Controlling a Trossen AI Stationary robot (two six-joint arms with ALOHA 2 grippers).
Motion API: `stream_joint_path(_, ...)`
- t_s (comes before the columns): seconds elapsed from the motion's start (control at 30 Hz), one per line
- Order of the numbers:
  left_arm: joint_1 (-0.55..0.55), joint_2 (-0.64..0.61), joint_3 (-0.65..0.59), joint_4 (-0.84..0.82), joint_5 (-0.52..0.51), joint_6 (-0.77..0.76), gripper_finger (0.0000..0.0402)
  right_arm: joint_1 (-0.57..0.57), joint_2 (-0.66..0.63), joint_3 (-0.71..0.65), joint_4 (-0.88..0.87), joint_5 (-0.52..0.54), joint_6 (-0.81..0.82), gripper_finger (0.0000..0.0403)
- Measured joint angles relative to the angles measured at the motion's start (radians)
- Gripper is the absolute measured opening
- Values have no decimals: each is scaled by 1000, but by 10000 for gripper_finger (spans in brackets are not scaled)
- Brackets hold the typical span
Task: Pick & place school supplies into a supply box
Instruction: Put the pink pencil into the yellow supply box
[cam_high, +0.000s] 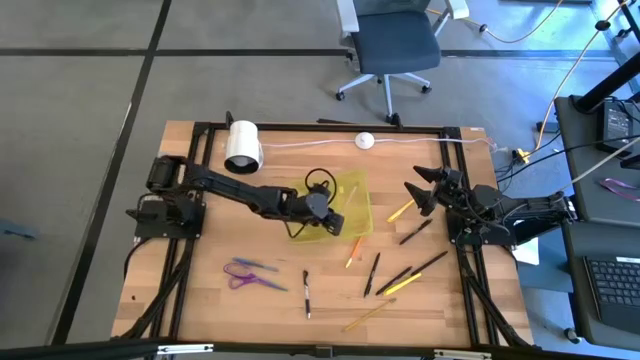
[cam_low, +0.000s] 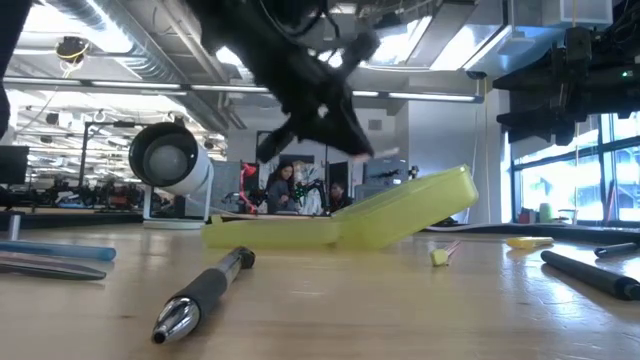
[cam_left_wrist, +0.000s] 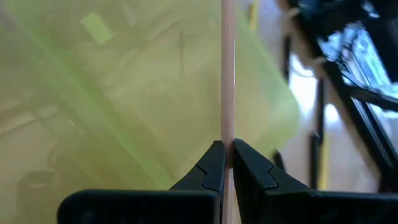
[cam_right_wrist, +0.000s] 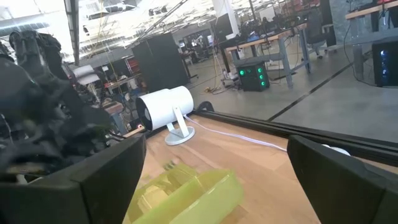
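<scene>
The supply box (cam_high: 340, 205), a translucent yellow-green tray, lies mid-table with one part tilted up (cam_low: 410, 205). My left gripper (cam_high: 328, 206) hovers over it, shut on a thin pale orange pencil (cam_left_wrist: 227, 68). My right gripper (cam_high: 418, 186) waits open near the table's right edge, touching nothing. Lying flat on the wood are purple-and-blue scissors (cam_high: 250, 275), a black pen (cam_high: 306, 292), several black pens (cam_high: 410, 275), a yellow pencil (cam_high: 368, 315), an orange pencil (cam_high: 352, 252), and a yellow one (cam_high: 400, 210) beside the box. My left gripper pinches the pencil's shaft (cam_left_wrist: 227, 134) between its two fingertips (cam_left_wrist: 211, 163), lying across it and coming from above. The pencil is lifted clear over the box, and most of its length reaches out beyond the fingers toward the table's right.
A white cylindrical lamp (cam_high: 243, 146) stands near the far edge, and a white puck (cam_high: 365, 140) on a cable lies to its right. A black frame rail (cam_high: 330, 127) runs along the table's edges. Bare wood shows between the scissors and the box.
</scene>
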Motion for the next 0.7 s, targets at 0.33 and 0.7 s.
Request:
stream_joint_path(0.33,40,101,0,94,-28,-10,8,0,0,0,0,-1,0,393)
stream_joint_path(0.7,59,115,0,114,-56,72,27,0,0,0,0,0,0,393)
